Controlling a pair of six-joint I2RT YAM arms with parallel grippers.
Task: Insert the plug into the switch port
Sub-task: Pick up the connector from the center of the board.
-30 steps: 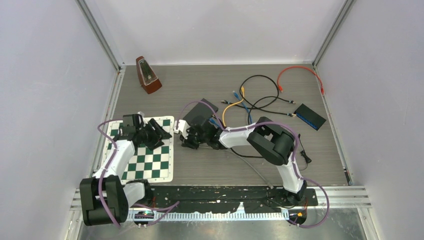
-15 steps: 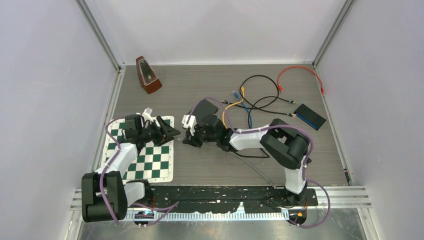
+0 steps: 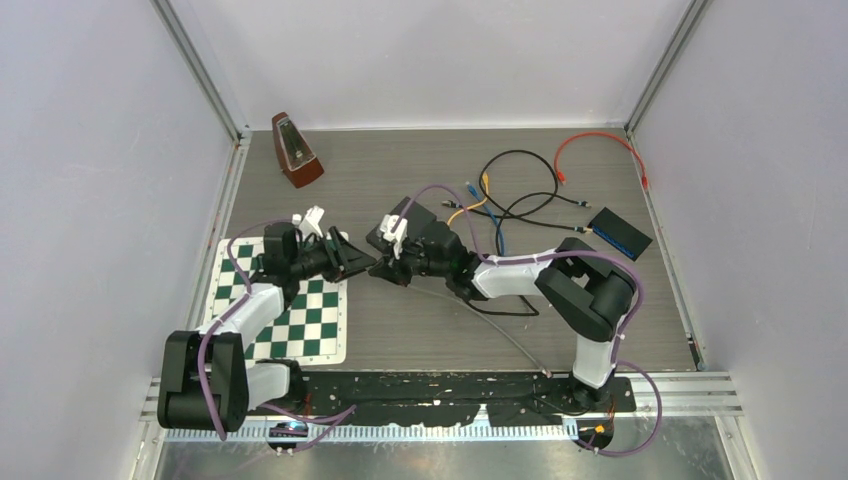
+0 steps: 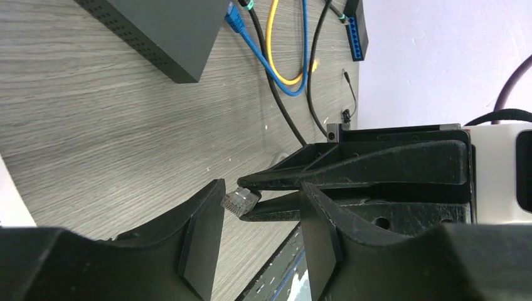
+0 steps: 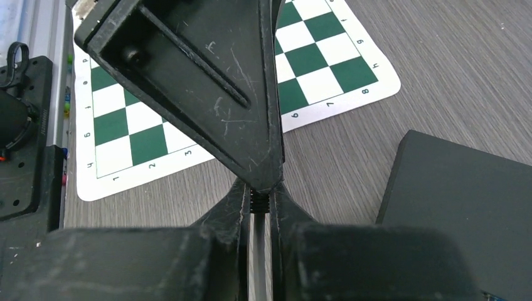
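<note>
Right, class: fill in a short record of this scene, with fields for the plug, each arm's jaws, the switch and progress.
Plug: clear plastic plug, at the tip of the right jaws, between the left jaws
Right jaws: shut on the grey cable just behind the plug
Left jaws: open, one on either side of the plug
Switch: small black box with blue ports, far right of the grey wooden table, away from both arms
Progress: plug not inserted
</note>
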